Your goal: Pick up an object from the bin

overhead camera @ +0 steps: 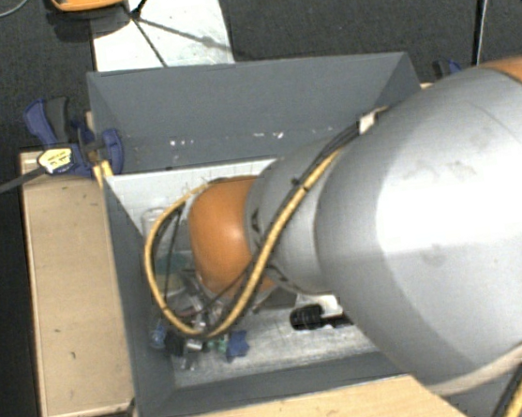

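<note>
Thing to pick: I cannot tell which one it is. The nearest are a small blue piece (235, 345) and another blue bit (158, 338), both on the floor at the front left of the bin (249, 110).
Gripper: the gripper (187, 339) is low down in that same corner, between the two blue bits and very near them. I cannot tell if it is open or closed, or if it has anything.
Done: the arm (433, 229) is reaching deep into the bin from the right, I think down to where the things lie.
Left to do: I think it has to grab one thing and lift it out. Nothing is up in the air yet.
Other things: a black round thing (307, 318) with a pale end lies on the floor to the right of the blue piece, a bit apart.
In the way: the orange cover (222, 241) and a yellow cable (159, 262) looping round it hang over the corner. The big grey arm hides much of the floor.
</note>
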Motion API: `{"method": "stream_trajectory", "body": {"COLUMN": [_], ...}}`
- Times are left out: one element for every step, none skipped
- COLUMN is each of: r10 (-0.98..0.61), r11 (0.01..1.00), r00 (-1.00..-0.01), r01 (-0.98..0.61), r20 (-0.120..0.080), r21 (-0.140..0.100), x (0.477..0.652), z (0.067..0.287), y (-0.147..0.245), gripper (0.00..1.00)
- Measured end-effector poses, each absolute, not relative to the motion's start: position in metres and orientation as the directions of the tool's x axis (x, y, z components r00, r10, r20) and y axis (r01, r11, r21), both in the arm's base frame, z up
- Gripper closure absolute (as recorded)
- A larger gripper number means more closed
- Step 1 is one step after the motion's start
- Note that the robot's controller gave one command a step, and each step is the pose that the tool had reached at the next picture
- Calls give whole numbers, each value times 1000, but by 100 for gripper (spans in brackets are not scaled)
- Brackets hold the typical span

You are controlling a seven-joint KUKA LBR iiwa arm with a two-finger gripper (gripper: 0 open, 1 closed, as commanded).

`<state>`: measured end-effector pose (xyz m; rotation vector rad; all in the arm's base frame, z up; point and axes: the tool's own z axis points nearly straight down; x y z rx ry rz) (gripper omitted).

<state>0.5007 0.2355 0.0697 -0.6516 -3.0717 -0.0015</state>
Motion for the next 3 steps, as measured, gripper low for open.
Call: {"method": "stream_trajectory", "body": {"r10": [408, 393, -68], "r11": [913, 919, 998], "r00": [-913, -919, -998], "r01": [408, 393, -68], "r20": [-4, -6, -6], "r21": [4, 6, 2], "x": [503, 500, 493], "z": [74, 200, 284], "y": [235, 230, 203], "gripper": [100, 100, 100]}}
